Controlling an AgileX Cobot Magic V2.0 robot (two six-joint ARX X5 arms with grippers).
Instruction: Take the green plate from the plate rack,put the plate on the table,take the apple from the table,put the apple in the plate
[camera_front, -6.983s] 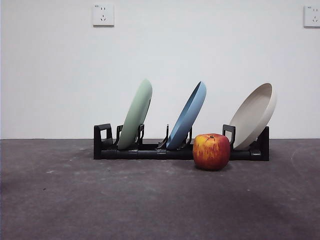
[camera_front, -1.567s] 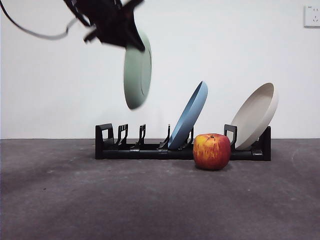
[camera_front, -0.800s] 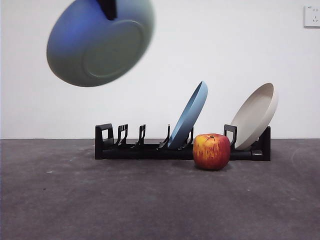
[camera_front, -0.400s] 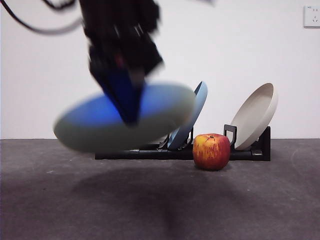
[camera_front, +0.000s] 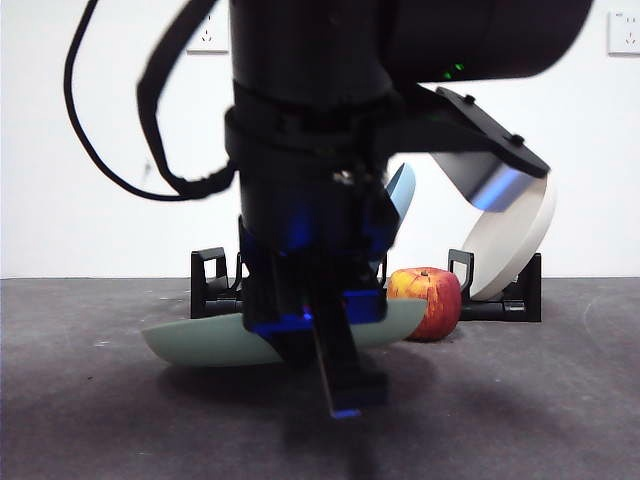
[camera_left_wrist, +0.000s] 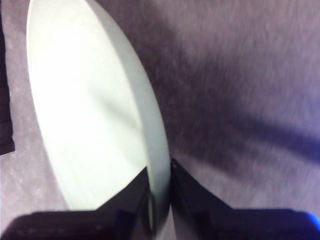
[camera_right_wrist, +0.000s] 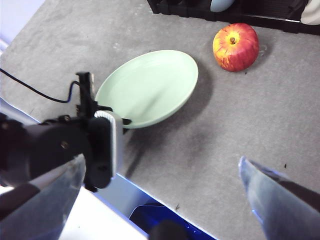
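Looking through my left wrist camera, I see the left gripper (camera_left_wrist: 160, 202) with its jaws pinched narrow on the rim of the green plate (camera_left_wrist: 85, 115), one jaw on the inner face and one on the outer. From the front, the plate (camera_front: 205, 340) sits low over the table (camera_front: 520, 400) and close to level, though I cannot tell if it touches. My right gripper (camera_right_wrist: 160, 200) hangs high with its jaws spread wide, nothing between them. The apple (camera_right_wrist: 235, 46) rests on the table just beside the plate's far edge, apart from it, with the plate rack (camera_front: 215, 285) right behind. Bare table lies open on the near side of the plate and the apple.
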